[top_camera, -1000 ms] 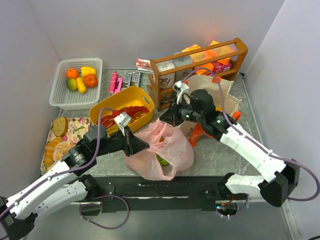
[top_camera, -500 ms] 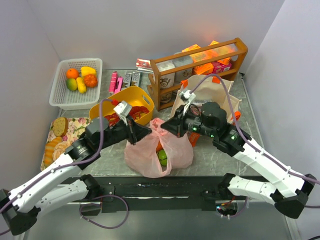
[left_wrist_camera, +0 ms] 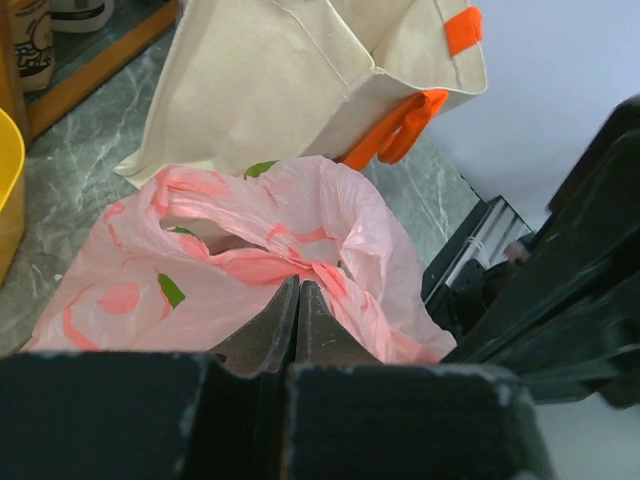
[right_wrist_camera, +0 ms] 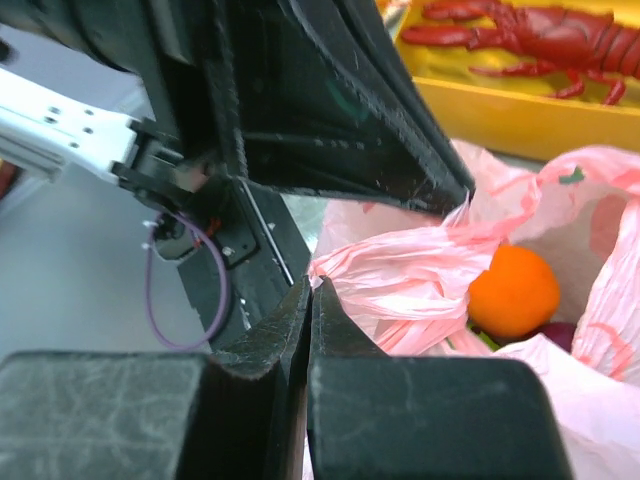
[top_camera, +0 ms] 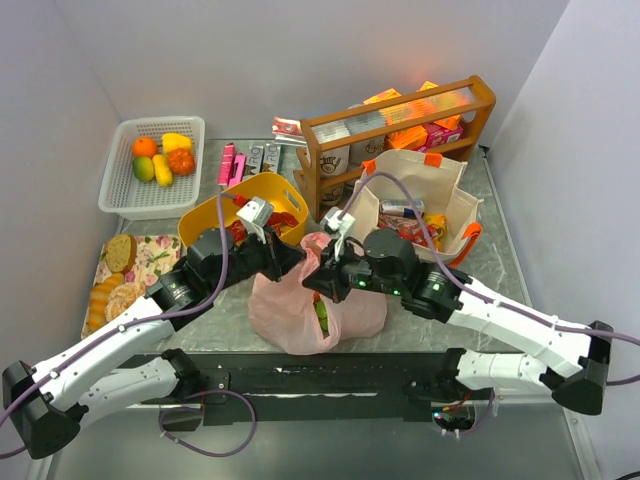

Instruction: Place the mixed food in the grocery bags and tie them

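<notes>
Pink and thin, the plastic bag (top_camera: 285,315) sits by the near edge of the tabletop (top_camera: 222,322), about halfway along. Both grippers meet right over its top. The left gripper (top_camera: 297,262) is squeezed tight on one twisted pink handle (left_wrist_camera: 262,265), and the bag hangs just under its tips. The right gripper (top_camera: 313,285) is squeezed tight on another bunch of the pink plastic, close beside the left one. Inside the bag an orange (right_wrist_camera: 513,292) shows, and a green fruit (top_camera: 322,318). The cream tote (top_camera: 450,185) stands toward the far right corner, apart from both grippers.
</notes>
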You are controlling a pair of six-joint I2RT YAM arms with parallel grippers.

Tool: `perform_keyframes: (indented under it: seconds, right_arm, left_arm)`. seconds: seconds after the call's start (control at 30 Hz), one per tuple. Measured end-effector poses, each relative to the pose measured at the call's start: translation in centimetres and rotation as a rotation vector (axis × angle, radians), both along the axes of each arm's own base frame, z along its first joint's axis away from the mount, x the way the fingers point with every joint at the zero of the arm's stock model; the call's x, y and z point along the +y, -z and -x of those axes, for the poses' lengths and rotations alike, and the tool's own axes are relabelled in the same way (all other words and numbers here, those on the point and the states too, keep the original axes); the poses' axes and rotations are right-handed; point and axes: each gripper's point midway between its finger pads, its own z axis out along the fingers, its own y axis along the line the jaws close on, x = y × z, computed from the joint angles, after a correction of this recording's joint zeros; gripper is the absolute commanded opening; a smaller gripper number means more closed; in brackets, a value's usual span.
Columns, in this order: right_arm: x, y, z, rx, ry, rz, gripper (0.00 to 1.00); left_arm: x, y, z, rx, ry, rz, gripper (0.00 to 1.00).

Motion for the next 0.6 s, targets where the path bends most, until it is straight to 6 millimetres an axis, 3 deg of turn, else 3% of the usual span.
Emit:
perform_keyframes:
  seconds: [0.33, 0.6]
  right_arm:
    - [0.6, 5.7, -1.0, 0.039, 0.073, 0.191, 0.00]
    - [-1.5, 8.3, -2.3, 0.020, 0.201, 0.307, 0.00]
  left_arm:
    - [0.4, 0.0, -0.6, -0.017, -0.033, -0.013, 0.01]
    - [0.7, 0.2, -0.9, -0.031, -0.053, -0.028, 0.01]
